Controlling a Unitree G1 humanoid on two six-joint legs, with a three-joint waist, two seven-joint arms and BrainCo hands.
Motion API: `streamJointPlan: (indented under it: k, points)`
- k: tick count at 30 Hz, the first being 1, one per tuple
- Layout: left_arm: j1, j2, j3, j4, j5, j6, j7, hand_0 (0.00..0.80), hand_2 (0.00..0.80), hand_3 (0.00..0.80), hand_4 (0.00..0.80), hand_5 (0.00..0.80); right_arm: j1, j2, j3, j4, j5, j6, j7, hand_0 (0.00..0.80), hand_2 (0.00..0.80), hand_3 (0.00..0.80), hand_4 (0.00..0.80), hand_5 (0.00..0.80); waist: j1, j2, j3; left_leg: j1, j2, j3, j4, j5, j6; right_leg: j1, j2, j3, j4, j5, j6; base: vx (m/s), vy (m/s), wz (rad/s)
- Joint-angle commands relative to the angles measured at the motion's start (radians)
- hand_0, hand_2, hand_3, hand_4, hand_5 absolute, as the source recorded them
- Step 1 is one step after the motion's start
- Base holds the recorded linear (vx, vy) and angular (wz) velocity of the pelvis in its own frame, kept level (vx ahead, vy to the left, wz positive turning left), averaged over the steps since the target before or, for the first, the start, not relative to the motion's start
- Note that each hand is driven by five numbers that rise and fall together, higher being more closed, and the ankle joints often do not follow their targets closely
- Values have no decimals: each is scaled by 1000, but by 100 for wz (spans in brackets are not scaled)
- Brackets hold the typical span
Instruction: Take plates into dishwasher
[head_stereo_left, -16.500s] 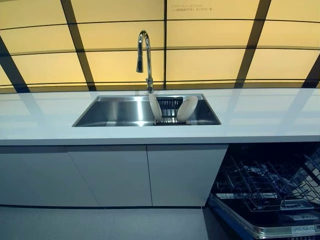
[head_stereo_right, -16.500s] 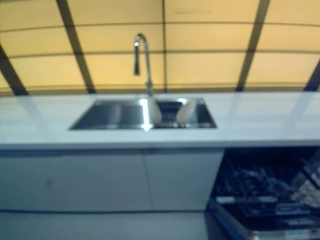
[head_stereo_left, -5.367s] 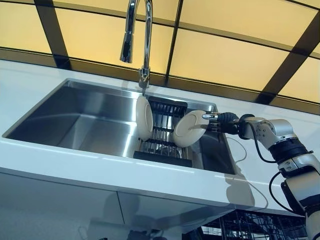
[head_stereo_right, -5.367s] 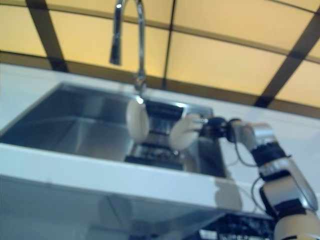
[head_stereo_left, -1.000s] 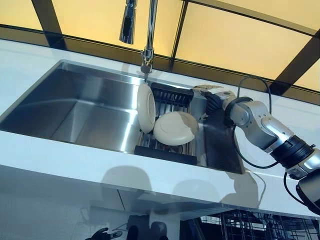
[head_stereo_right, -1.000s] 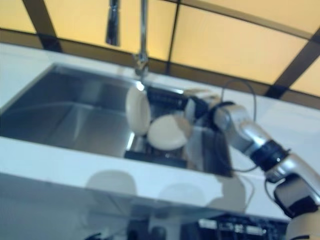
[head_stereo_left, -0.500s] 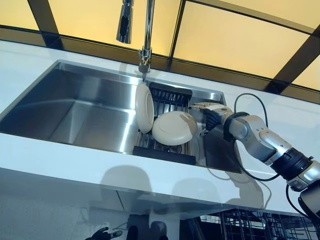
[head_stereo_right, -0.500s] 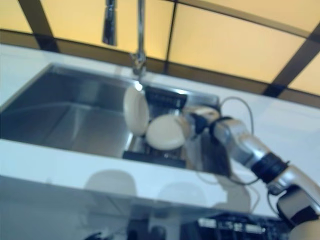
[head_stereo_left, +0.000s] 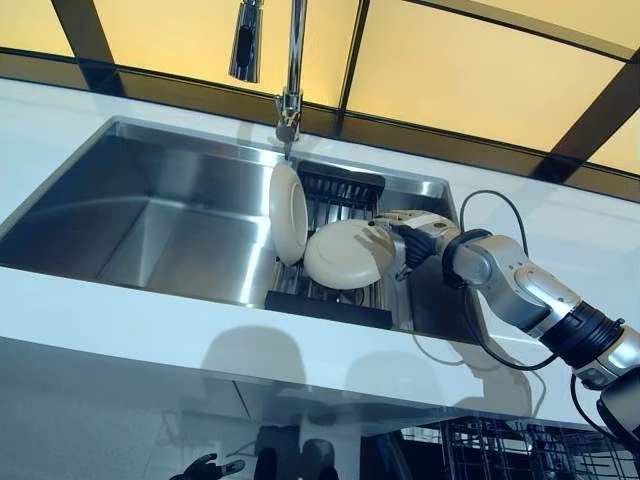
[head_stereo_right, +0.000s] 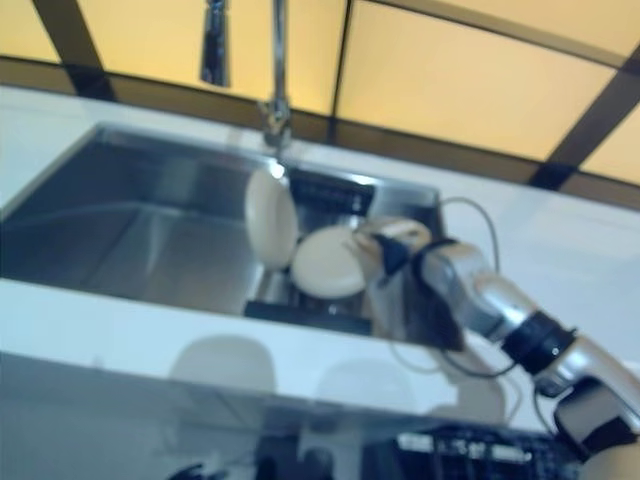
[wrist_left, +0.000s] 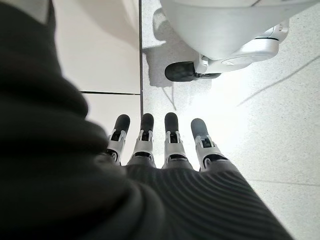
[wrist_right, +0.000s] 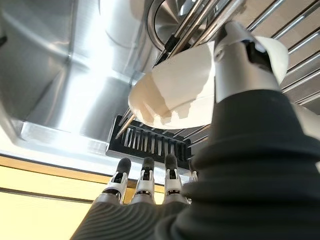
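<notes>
Your right hand (head_stereo_left: 408, 240) sits in the sink (head_stereo_left: 150, 215), thumb open beside the tilted plate (head_stereo_left: 345, 255), fingers straight past its rim. The plate lies just to the hand's left, leaning on the rack (head_stereo_left: 340, 190); the left hand (wrist_left: 165, 145) hangs relaxed near the floor.

In the sink (head_stereo_left: 150, 215), a rack (head_stereo_left: 335, 270) sits right of the middle. One plate (head_stereo_left: 288, 213) stands on edge at its 9 o'clock side; a second plate (head_stereo_left: 345, 255) tilts at 4 o'clock of it (touching or not, unclear). The faucet (head_stereo_left: 290, 70) rises at 12 o'clock.
</notes>
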Motion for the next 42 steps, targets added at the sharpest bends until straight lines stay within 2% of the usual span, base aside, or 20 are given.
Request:
streamJointPlan:
  k: [1,18,26,32,33,35,37,38,40,41,42]
  points:
    - [-26,-1,10,16,24,-8,1,0,0,0,0,0,-8,-9,-49,-58,-65,15,-7,0,0,0,0,0,13,7,-31,40,-6,38,2,-112,46,-40,-23,40,24,20,65,0,0,0]
    - [-30,-10,2,14,29,-6,2,0,0,0,0,0,-14,34,3,-54,-239,-31,-43,0,0,0,0,0,27,9,-31,32,-9,27,2,-110,46,-42,-25,28,22,18,65,0,0,0]
    - [-36,-8,-5,12,27,-3,-2,0,0,0,0,0,-24,49,49,-41,-375,-56,-74,0,0,0,0,0,37,10,-31,24,-11,20,2,-108,48,-48,-27,22,24,17,66,-1,1,3]
    - [-40,-11,-17,13,21,-11,-2,0,0,0,0,0,-19,78,103,19,-534,-92,-133,0,0,0,0,0,47,12,-29,18,-12,13,2,-108,48,-53,-28,14,26,15,66,1,-2,4]
    - [-41,-10,-20,12,19,-10,-3,0,0,0,0,0,-19,80,111,27,-559,-98,-132,119,119,119,119,119,48,14,-28,16,-12,11,2,-107,48,-55,-29,12,27,15,66,0,0,0]
    - [-42,-9,-21,12,21,-12,-6,0,0,0,0,0,-16,85,131,48,-599,-101,-126,154,154,154,154,154,53,15,-26,13,-13,9,2,-105,49,-56,-30,8,26,16,66,0,0,0]
    - [-43,-8,-25,9,20,-12,-6,0,0,0,0,0,-11,89,146,70,-620,-99,-131,336,336,336,336,336,56,16,-22,9,-14,6,2,-104,50,-59,-31,3,26,17,66,0,0,0]
    - [-44,-7,-30,9,17,-11,-6,0,0,0,0,0,-7,94,153,91,-626,-97,-143,392,392,392,392,392,58,17,-20,7,-14,4,2,-102,50,-59,-32,2,26,18,65,0,0,0]
    - [-47,-7,-33,10,17,-11,-7,0,0,0,0,0,-7,103,161,114,-641,-97,-156,436,436,436,436,436,58,19,-18,4,-14,2,2,-101,50,-62,-32,0,26,18,64,-8,-2,2]
    - [-48,-6,-33,10,18,-13,-9,0,0,0,0,0,-6,108,166,132,-655,-101,-168,483,483,483,483,483,59,20,-17,3,-14,1,2,-101,50,-62,-33,-1,25,18,64,-10,-4,7]
    - [-49,-6,-32,13,19,-16,-11,0,0,0,0,0,-5,112,167,138,-674,-107,-172,643,643,643,643,643,59,20,-17,2,-15,1,2,-100,50,-63,-33,-1,26,18,64,-8,-5,7]
